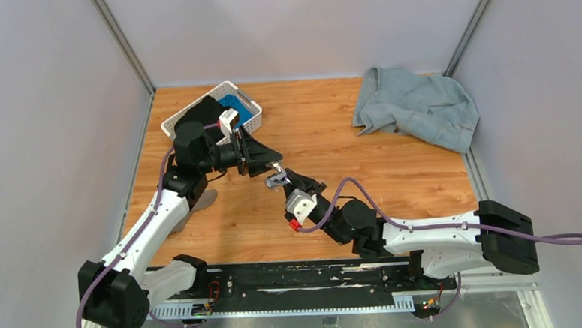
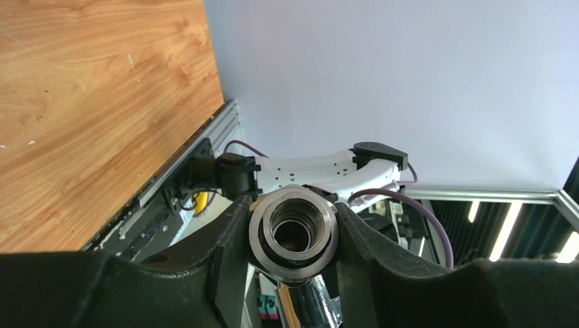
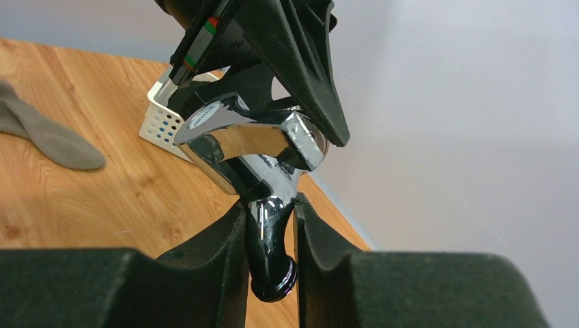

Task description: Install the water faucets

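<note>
The water faucets (image 1: 276,177) hang as one joined piece above the table's middle, between both grippers. In the left wrist view, my left gripper (image 2: 292,217) is shut on the grey threaded nut-like fitting (image 2: 263,236), whose open bore faces the camera. The shiny tap body (image 2: 313,307) runs down below it. From the right wrist, the chrome tap (image 3: 235,140) with its handle sits under the left gripper's black fingers (image 3: 300,61). My right gripper (image 3: 270,220) is shut on the tap's curved spout (image 3: 272,253), both pads touching it. In the top view the left gripper (image 1: 265,167) and right gripper (image 1: 289,182) meet tip to tip.
A white basket (image 1: 174,123) holding something blue stands at the back left, behind the left arm. A blue-grey cloth (image 1: 416,106) lies crumpled at the back right. A flat grey fabric piece (image 3: 51,140) lies on the wood near the left arm.
</note>
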`<state>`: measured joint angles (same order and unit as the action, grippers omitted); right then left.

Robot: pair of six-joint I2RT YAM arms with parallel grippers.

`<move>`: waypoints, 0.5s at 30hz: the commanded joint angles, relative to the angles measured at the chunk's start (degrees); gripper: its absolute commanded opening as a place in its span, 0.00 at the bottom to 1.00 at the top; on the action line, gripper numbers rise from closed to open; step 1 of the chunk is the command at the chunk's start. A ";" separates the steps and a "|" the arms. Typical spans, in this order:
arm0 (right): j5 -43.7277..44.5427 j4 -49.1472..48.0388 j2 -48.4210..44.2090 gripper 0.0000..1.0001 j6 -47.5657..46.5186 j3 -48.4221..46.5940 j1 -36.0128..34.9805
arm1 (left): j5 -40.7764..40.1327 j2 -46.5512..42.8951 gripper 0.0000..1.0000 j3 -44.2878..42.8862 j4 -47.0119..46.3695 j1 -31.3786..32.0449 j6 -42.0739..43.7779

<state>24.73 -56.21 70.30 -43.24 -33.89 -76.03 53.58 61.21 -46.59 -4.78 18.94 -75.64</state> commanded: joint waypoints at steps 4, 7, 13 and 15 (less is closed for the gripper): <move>10.55 -8.36 -1.69 0.00 15.05 -1.47 -0.08 | 2.09 -1.94 0.00 -0.79 -1.96 0.40 -0.14; 9.94 -5.30 -3.51 0.01 19.16 -1.32 0.00 | 1.94 -2.05 0.00 -0.80 -2.32 0.40 -0.51; 0.94 3.76 -7.37 0.49 12.67 0.12 -0.08 | 0.90 -2.45 0.00 -0.83 -2.76 0.40 -2.09; -0.30 -0.13 -8.22 0.56 6.44 3.04 -0.34 | 0.89 -2.44 0.00 -0.79 -3.03 0.40 -2.47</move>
<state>26.44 -51.37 64.69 -29.91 -33.76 -76.49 52.86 60.71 -46.59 -5.13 19.29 -76.77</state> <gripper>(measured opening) 0.505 0.467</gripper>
